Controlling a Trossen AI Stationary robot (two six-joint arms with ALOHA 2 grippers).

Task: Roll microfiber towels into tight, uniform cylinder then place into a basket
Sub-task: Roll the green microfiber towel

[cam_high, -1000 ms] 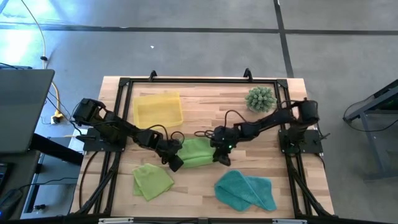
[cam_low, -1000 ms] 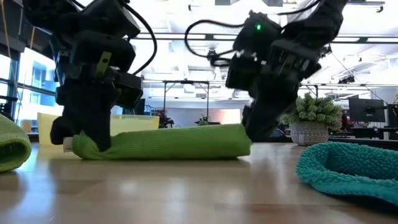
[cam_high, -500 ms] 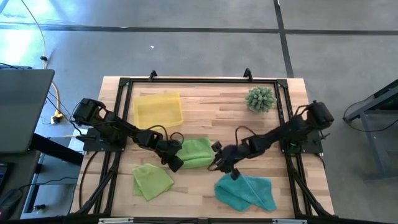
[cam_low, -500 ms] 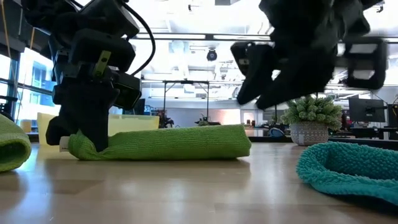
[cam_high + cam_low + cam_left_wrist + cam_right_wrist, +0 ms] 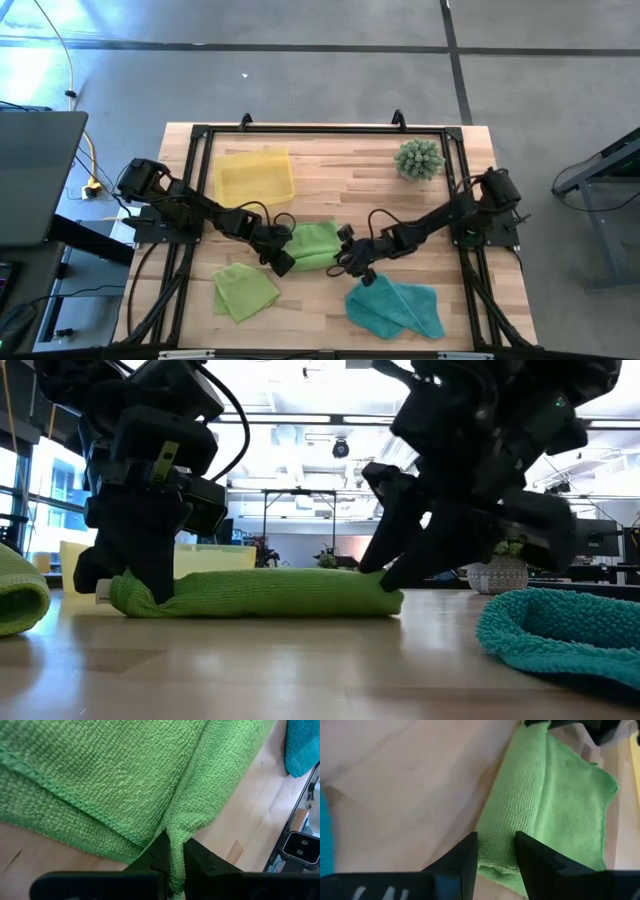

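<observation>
A lime green towel (image 5: 316,243) lies mid-table, its near edge turned over into a thick roll (image 5: 512,805). My left gripper (image 5: 282,264) is shut on its near left corner. My right gripper (image 5: 346,266) is open at the near right corner, a finger on either side of the roll's end (image 5: 496,862). A second lime green towel (image 5: 245,290) lies crumpled near left, and a teal towel (image 5: 395,306) near right. The yellow basket (image 5: 254,176) stands far left, holding nothing. My left gripper pinches a bunched bit of the towel's near left corner (image 5: 176,836) between its two fingers, slanting down from the table's left. That corner (image 5: 130,592) is gathered up at the fingers; the other parts of the towel lie on the table. Whether my right gripper's fingers (image 5: 470,855) touch the roll's end, I cannot tell.
A spiky green plant (image 5: 418,158) in a pot stands at the far right. A black frame (image 5: 300,131) runs around the table's edges. Bare wood lies between the basket and the plant.
My right gripper has risen off the towel's right end, swung toward the near edge and the teal towel while its wrist rolled, then come down at the towel's near right corner. The towel and my left gripper have stayed put.
</observation>
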